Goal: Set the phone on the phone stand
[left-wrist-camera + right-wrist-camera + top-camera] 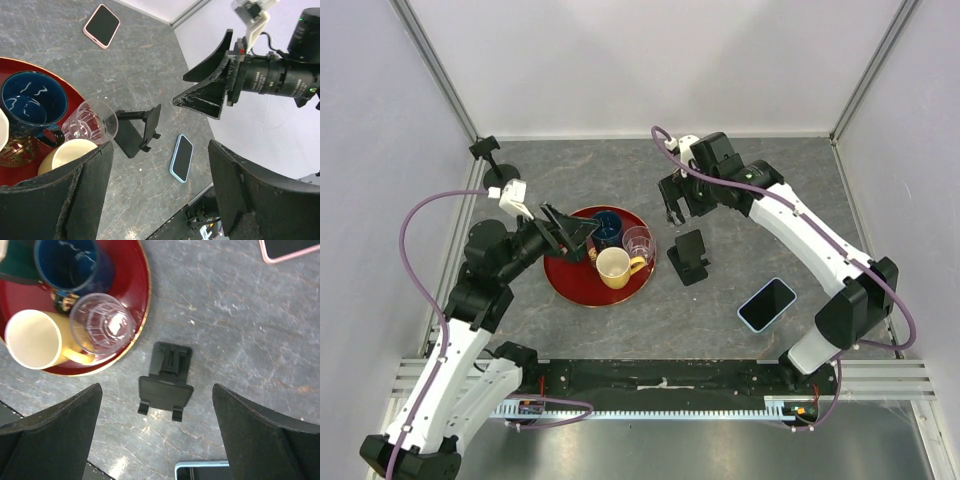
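The blue-cased phone point(767, 304) lies flat, screen up, on the tabletop point(580, 170), at 4 o'clock from the phone stand point(689, 256) and apart from it; its long axis runs 2 to 8 o'clock; the right claw point(674, 215) hangs spread and empty at the stand's 11 o'clock; the left claw point(585, 240), also spread, hovers over the red tray point(568, 288).

Both arms lean in from their bases at the near edge of the surface. The left arm point(470, 300) rises, bends at the elbow and angles rightward; the left end effector point(570, 232) tilts downward, jaws spread wide and empty. The right arm point(810, 235) stretches away and leftward, and the right end effector point(674, 212) angles downward, jaws likewise parted, gripping nothing.
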Motion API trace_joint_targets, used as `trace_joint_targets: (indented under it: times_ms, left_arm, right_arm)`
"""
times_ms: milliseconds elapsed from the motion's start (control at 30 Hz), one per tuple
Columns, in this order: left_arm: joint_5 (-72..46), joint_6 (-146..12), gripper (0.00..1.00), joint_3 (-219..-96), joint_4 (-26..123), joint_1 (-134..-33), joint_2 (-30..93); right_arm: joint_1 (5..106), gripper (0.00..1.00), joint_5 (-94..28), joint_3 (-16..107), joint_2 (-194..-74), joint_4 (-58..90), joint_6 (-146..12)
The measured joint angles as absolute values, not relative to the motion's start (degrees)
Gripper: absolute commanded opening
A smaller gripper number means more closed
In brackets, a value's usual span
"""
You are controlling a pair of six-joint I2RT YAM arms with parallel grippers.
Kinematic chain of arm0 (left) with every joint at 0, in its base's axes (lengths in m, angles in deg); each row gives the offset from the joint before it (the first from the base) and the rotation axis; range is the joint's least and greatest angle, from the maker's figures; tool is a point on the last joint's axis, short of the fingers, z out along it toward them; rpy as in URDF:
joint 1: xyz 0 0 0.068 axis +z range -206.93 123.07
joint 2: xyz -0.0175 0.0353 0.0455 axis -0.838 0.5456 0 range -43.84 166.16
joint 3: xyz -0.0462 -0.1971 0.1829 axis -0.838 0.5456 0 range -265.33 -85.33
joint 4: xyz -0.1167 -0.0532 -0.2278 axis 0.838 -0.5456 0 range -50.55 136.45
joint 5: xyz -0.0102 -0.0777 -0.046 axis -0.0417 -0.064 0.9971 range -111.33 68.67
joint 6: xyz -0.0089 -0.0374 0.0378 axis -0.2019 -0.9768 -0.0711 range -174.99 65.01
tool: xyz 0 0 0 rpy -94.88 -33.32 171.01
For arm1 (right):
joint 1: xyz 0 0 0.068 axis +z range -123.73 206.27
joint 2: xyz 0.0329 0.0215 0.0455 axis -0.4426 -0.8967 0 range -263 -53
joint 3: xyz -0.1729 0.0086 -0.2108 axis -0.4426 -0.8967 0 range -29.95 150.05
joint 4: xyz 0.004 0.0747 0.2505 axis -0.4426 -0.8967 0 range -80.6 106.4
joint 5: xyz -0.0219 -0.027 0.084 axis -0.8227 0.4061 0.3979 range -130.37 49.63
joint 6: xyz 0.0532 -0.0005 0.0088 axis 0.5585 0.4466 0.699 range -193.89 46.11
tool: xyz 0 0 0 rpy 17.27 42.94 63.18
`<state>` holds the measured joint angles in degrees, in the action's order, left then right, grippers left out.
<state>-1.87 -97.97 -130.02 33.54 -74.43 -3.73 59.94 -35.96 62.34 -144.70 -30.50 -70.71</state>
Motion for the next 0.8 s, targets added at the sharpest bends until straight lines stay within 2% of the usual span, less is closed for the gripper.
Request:
trace_joint_targets:
  times_ms: [433,800]
  left_arm:
    - [-3.5,-98.0,0.82,-130.7,31.4,-74.4,-3.3]
    - [-4.5,-98.0,0.81,-130.7,31.1,-74.4,-3.5]
  right_arm:
    - [59.2,0.98,-40.0,64.8,-156.0,-40.1,-66.7]
    - [59.2,0.98,-39.6,66.0,-157.0,-41.6,-64.5]
